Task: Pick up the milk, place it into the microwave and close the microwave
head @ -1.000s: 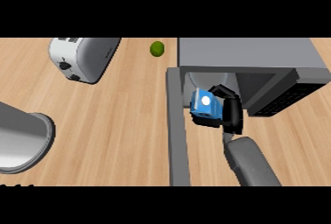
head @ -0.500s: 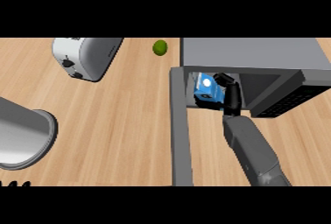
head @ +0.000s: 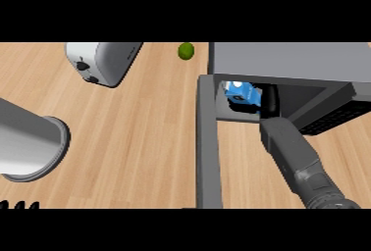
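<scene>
- The worktop [head: 138,147] is pale wood with a fine straight grain running across it
- The microwave [head: 290,59] is a plain matt grey box at the upper right; its door [head: 208,157] stands open, seen edge-on as a long flat grey slab reaching down toward the lower edge
- The milk [head: 241,93] is a small blue carton with white markings, sitting inside the microwave's dark cavity, close to the door side
- The right hand [head: 268,100], black, is inside the cavity at the carton's right side, its fingers curled round the milk and partly lost against the dark interior
- The right forearm [head: 297,157], a smooth grey cylinder, rises from the lower right and slants up-left into the opening
- The left hand [head: 18,206] shows only as black fingertips at the lower left edge, straight and pointing up, touching nothing
- A rounded silver toaster [head: 105,61] lies at the upper left, a small green oval fruit [head: 186,50] sits beside the microwave's top corner, and a grey metal pot [head: 29,142] lies tilted at the left
</scene>
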{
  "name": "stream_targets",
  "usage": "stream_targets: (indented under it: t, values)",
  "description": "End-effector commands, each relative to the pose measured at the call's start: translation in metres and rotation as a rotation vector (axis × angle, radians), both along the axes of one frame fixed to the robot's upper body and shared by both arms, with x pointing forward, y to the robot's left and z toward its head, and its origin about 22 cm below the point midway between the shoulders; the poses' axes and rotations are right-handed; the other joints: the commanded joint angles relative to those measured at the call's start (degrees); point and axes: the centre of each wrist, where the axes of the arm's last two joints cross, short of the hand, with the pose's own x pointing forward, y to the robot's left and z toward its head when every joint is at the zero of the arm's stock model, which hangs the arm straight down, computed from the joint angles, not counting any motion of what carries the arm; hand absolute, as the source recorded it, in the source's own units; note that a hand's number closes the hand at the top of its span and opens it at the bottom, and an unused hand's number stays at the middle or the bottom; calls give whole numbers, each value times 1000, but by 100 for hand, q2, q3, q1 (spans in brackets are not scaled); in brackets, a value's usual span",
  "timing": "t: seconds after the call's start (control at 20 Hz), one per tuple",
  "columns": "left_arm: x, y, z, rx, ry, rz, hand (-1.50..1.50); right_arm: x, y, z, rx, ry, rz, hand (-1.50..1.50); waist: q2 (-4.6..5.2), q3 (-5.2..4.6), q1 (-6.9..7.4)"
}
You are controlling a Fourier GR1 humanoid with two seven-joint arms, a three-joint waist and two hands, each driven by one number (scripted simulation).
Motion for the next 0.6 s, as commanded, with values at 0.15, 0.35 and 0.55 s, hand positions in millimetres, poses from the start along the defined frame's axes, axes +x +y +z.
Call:
stream_targets:
  t: [0.15, 0.35, 0.55]
  values:
    - [5, 3, 2, 8, -19, -12, -150, 8, -14, 7, -148, -52, -40, 150, 79, 8, 167]
    - [6, 2, -4, 2, -4, -27, -150, 13, -24, 15, -246, -84, -62, 150, 93, 6, 197]
    - [9, 3, 1, 11, 4, -38, -150, 21, -27, 28, -207, -139, -99, 150, 141, 21, 234]
